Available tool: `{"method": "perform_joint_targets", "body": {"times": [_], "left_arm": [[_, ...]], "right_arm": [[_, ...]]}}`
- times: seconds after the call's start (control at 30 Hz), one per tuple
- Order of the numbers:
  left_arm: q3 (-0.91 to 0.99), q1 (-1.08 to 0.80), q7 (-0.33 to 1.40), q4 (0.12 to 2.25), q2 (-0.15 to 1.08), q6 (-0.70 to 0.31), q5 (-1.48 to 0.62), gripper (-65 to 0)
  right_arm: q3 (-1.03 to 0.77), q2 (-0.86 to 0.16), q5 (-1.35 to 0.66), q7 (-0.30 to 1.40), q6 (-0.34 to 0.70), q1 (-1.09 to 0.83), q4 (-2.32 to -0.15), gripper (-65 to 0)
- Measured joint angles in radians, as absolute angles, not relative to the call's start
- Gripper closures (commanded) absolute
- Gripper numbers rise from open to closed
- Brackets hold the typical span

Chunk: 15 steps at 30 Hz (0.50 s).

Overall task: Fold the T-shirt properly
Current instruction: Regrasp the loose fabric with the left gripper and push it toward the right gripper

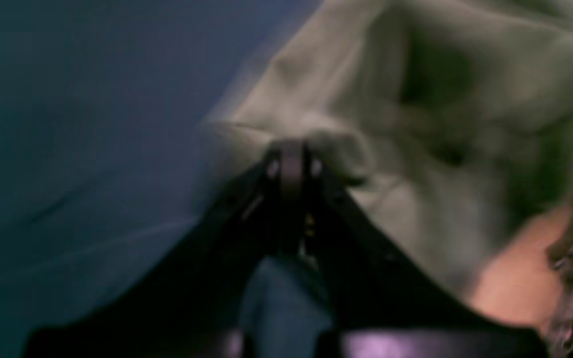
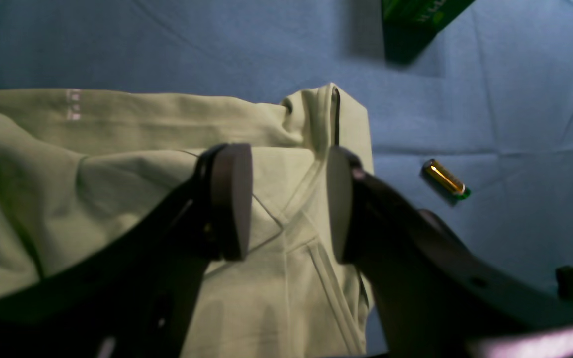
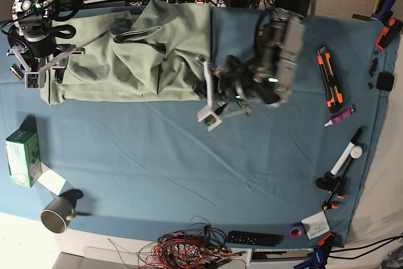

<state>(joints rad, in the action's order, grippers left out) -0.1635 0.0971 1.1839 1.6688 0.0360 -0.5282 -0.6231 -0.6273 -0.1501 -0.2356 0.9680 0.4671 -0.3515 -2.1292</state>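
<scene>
T-shirt [image 3: 132, 61] lies lengthwise left-right along the bench's [image 3: 189, 168] far edge.
My left pincer [image 1: 291, 164] pinches its hem; my right pincer [image 2: 286, 199] is half open over its corner.

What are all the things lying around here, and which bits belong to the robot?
T-shirt: one, pale sage green, crumpled at the far left of the table cloth.
Table cloth: one, blue-teal.
Green box: one, left edge.
Mug: one, near-left corner.
Battery: one, gold and green, beside the shirt.
Box cutter: one, orange and black, right side.
Left gripper: shut on a fold of shirt.
Right gripper: open above the shirt.
</scene>
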Motion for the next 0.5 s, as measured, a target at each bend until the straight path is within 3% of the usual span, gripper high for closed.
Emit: {"method": "perform_joint_targets", "body": {"times": [0.07, 0.17, 0.5], "left_arm": [[-0.112, 0.092, 1.238, 1.669, 0.06, -0.596, -0.809, 0.0], [-0.062, 0.073, 1.277, 1.669, 0.072, -0.652, -0.926, 0.0], [-0.202, -0.037, 1.242, 1.668, 0.07, -0.672, -0.856, 0.0]], "right_arm": [[-0.627, -0.15, -0.236, 0.968, 0.467, -0.352, -2.129, -24.9], [-0.627, -0.15, -0.236, 0.968, 0.467, -0.352, -2.129, -24.9], [-0.627, -0.15, -0.244, 0.968, 0.467, -0.352, -2.129, -24.9]]}}
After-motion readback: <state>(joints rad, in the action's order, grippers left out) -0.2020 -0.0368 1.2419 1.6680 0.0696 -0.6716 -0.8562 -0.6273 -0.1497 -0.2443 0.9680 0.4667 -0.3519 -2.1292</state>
